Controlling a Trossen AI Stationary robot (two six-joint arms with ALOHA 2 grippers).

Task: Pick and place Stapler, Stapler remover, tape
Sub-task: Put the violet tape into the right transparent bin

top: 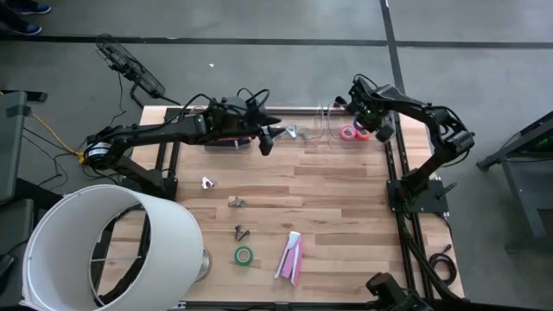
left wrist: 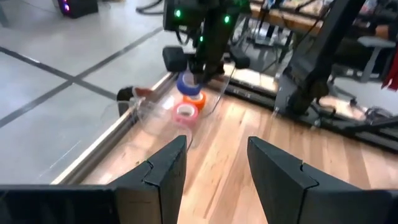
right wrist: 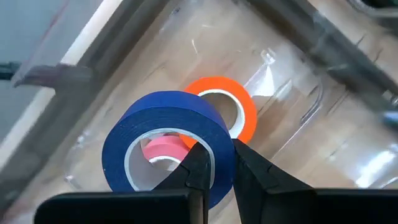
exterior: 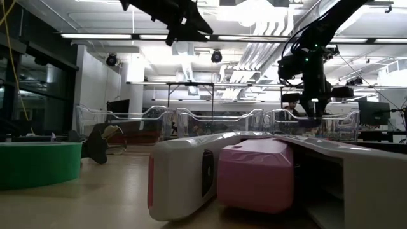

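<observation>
Looming at the lower left of the high view, a white cylindrical bin [top: 104, 246] overlaps the corner of the pale wood-plank table [top: 346, 199], on whose near half lie a green tape roll [top: 244, 256], a pink and white stapler [top: 291, 257] and several small dark and silver staple removers [top: 241, 231], well apart from one another with bare planks between them. Along the far edge the left gripper [top: 266, 141] hangs over the boards beside clear plastic trays [top: 324, 125], and the right gripper [top: 363, 121] sits over the rightmost tray, where pink [top: 348, 133] and red-orange rolls show. From table height, the stapler's glossy pink and white shells [exterior: 254, 175] fill the foreground, the green roll [exterior: 38, 164] stands at the left, and the three trays' clear walls [exterior: 210, 121] run across the back, the rightmost tray under the right arm. Seen from the left wrist, its two dark fingers [left wrist: 165, 171] stand parted with nothing between them, facing the rightmost tray, where the right gripper [left wrist: 193, 78] holds a blue roll [left wrist: 186, 84] above the orange [left wrist: 196, 99] and pink [left wrist: 185, 112] ones. At the right wrist, the fingers [right wrist: 199, 165] are clenched on the smooth blue ring's wall [right wrist: 168, 134], above the orange roll [right wrist: 230, 102] and the pink one [right wrist: 163, 149] inside the clear tray [right wrist: 298, 118].
</observation>
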